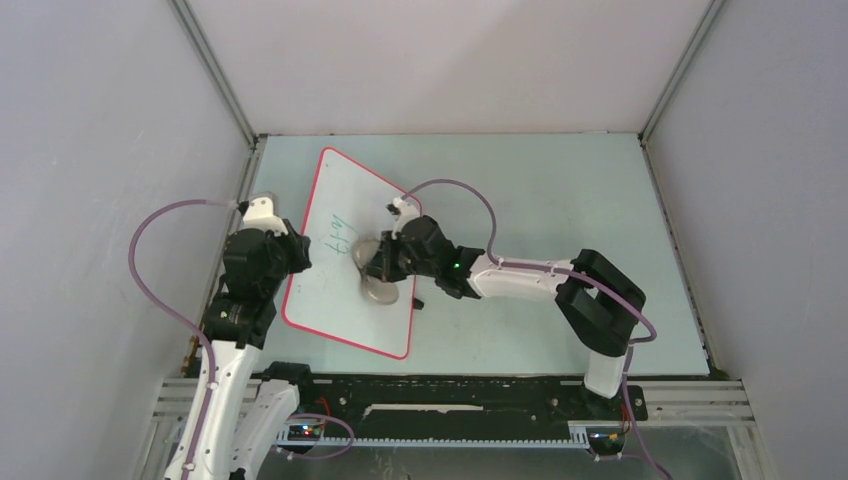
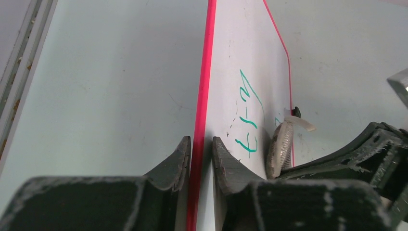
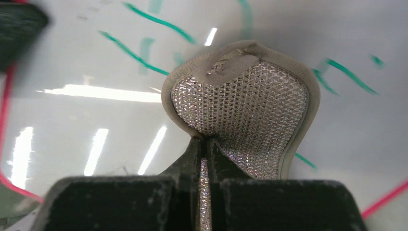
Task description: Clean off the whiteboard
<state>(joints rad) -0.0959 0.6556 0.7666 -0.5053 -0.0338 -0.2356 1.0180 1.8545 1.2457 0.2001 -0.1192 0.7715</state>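
Right wrist | pad (image 3: 240, 110) perhaps hiding green writing (image 3: 144, 59) | whiteboard (image 3: 72, 125) edges cropped

Red-rimmed whiteboard (image 1: 345, 262), green handwriting

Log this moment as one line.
left claw: shut on whiteboard edge | right claw: shut on cloth pad | green writing: present

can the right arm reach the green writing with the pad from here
Probably yes: the right tool holds the pad over the whiteboard, right beside the green writing, with nothing between them.
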